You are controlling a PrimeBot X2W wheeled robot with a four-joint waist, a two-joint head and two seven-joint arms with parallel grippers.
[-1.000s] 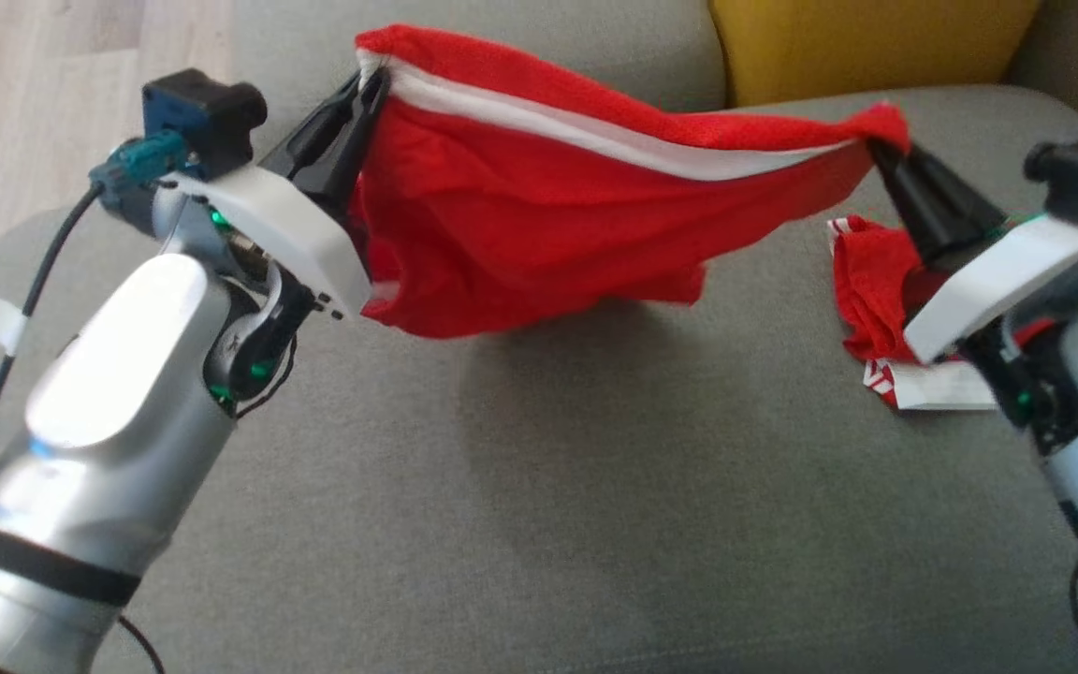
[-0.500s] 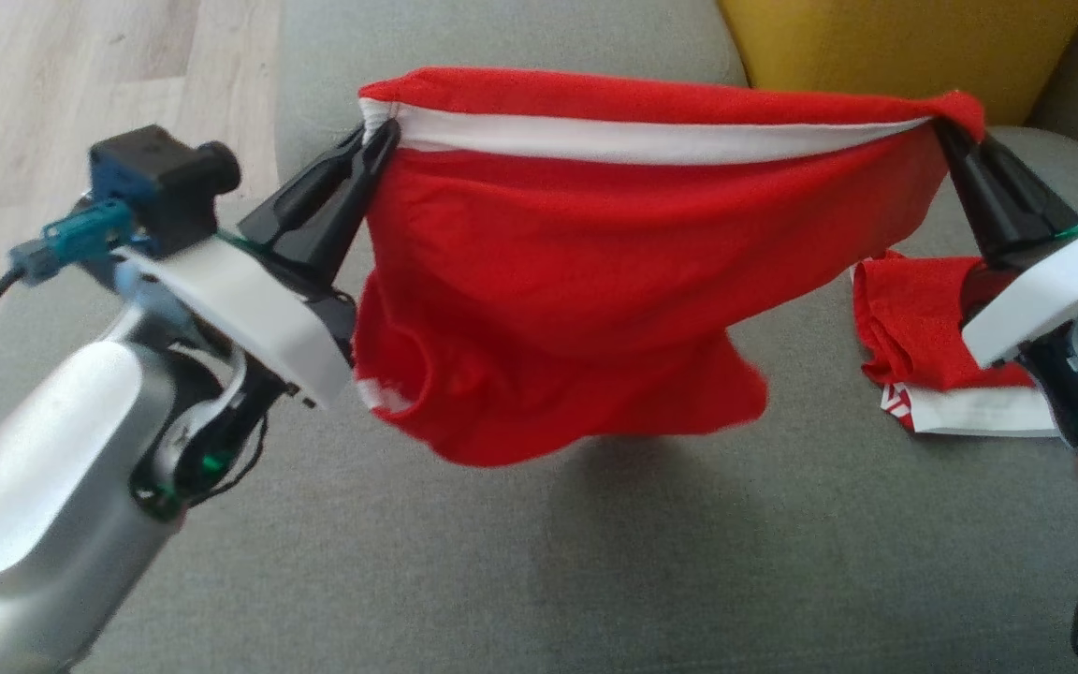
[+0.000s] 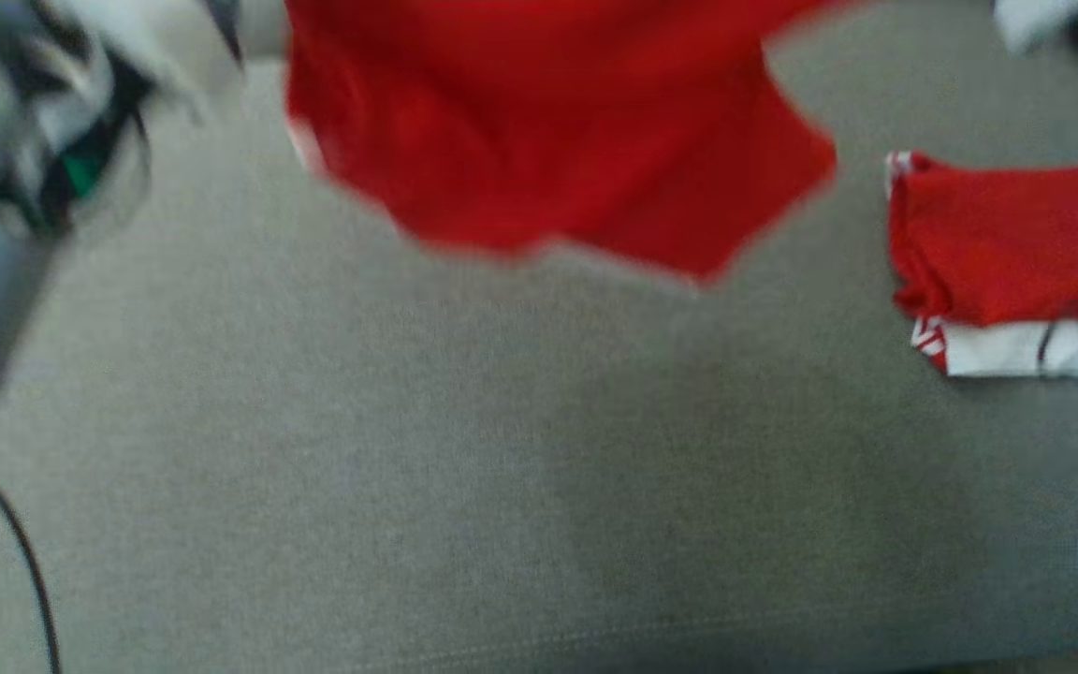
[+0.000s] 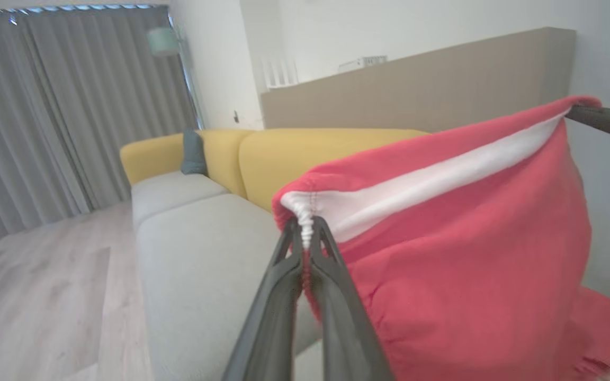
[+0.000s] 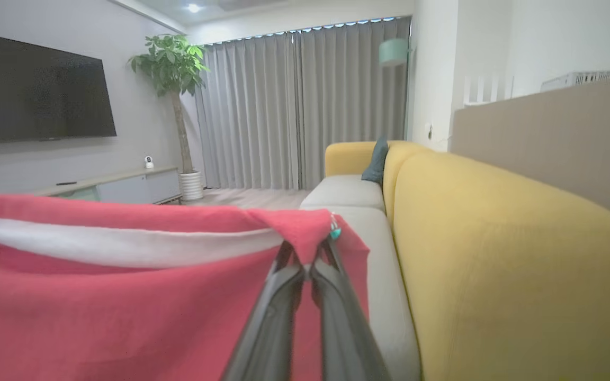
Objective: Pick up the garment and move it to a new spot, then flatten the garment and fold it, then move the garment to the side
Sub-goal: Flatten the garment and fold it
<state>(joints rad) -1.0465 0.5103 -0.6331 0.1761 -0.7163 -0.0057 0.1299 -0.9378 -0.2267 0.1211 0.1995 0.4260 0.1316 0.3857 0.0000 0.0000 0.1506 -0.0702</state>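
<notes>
Holding the red garment (image 3: 539, 122) up in the air, stretched betw. both hands above the grey sofa seat (image 3: 408, 468). Clamped w/ the left hand (image 4: 307, 225) on one end of the white band (image 4: 432, 185), fingers pressed together on the gathered seam. Clamped w/ the right hand (image 5: 307, 253) on the opposite end, jaws tight on a small fold of cloth. Below the band, hanging loose and bunched. Seems not to touch the seat, but hard to confirm, as the head view is blurred.

Prob. in the carry step, w/ laying down and flattening not yet done.

Possible troubles from here:
- Slipping out on one side. Only a small pinch of cloth in each grip, esp. at the left, where little more than the seam sits betw. the fingertips. Likely cause: pulling the hands too far apart, or a quick swing.
- Landing on the folded red-white piece (image 3: 993, 243), which lies on the seat at the robot's right. Likely cause: putting down too far to that side; then two items mixed.
- Landing w/ the lower part tucked under. Likely cause: lowering straight down w/o dragging the hem out first; then more flattening work.
- Brushing the yellow backrest (image 5: 495, 254), close beside the right hand, if moved further back.
</notes>
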